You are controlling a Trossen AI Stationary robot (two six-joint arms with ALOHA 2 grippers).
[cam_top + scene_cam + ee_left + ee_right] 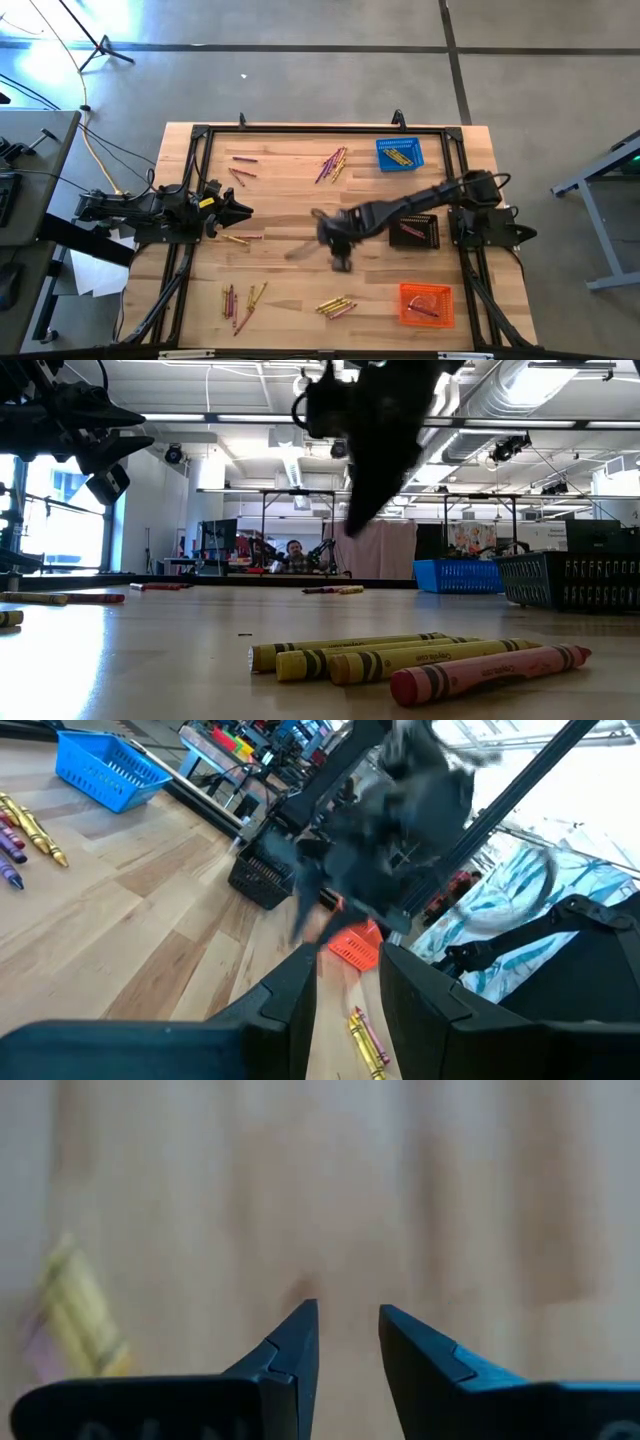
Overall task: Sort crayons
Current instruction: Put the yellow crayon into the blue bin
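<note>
The right tool (338, 240) is hanging over the middle of the table (290, 200), fingers slightly apart and holding nothing. Crayons (336, 306) are lying near it, toward the table's front edge. The left tool (240, 210) is waiting at the left side, slightly open, empty.

you won't find any readable text here: the wrappers on the crayons (420, 660) lying closest in the low view carry dark print, but it is too small to make out.
</note>
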